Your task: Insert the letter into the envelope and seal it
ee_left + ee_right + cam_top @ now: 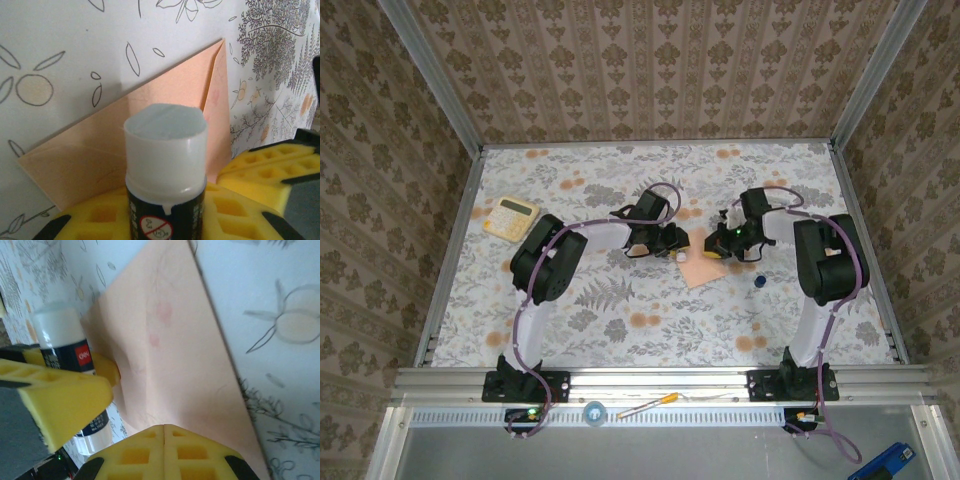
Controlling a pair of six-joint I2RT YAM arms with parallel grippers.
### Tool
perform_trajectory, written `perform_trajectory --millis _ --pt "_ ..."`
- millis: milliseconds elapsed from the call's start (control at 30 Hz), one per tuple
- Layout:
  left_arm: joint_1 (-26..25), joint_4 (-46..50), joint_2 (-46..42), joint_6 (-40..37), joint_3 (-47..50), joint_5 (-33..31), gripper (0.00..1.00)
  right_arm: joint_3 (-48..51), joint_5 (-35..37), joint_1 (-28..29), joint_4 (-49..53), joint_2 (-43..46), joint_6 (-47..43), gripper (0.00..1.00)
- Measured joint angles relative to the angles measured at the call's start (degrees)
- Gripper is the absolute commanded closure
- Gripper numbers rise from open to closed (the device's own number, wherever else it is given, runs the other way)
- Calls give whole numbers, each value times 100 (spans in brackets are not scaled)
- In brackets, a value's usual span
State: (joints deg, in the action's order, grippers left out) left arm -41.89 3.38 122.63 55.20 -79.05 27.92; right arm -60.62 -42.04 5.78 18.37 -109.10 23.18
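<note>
The salmon-pink envelope [703, 270] lies flat on the floral table between the two arms. It is also in the left wrist view as the envelope [165, 95] and in the right wrist view as the envelope [175, 340]. My left gripper [670, 243] [165, 212] is shut on an uncapped glue stick [165, 145] with a white collar and dark label. The stick's tip hangs just above the envelope's left edge. My right gripper [717, 247] [164, 427] is shut, pads together, with its tips resting on the envelope. The glue stick [62, 335] stands to their left. The letter is hidden.
A small blue cap [759, 283] lies on the table right of the envelope. A yellow calculator [510, 217] sits at the back left. A pen [645, 405] lies on the front rail. Aluminium frame rails [450, 250] border the table.
</note>
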Motion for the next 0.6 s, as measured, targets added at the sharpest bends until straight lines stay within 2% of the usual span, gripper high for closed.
perform_trajectory --millis 333,600 --pt "0 2 0 0 0 0 98 -20 -44 -24 -210 9 282 100" --pt "0 4 0 0 0 0 98 -20 -96 249 -588 -131 553 100"
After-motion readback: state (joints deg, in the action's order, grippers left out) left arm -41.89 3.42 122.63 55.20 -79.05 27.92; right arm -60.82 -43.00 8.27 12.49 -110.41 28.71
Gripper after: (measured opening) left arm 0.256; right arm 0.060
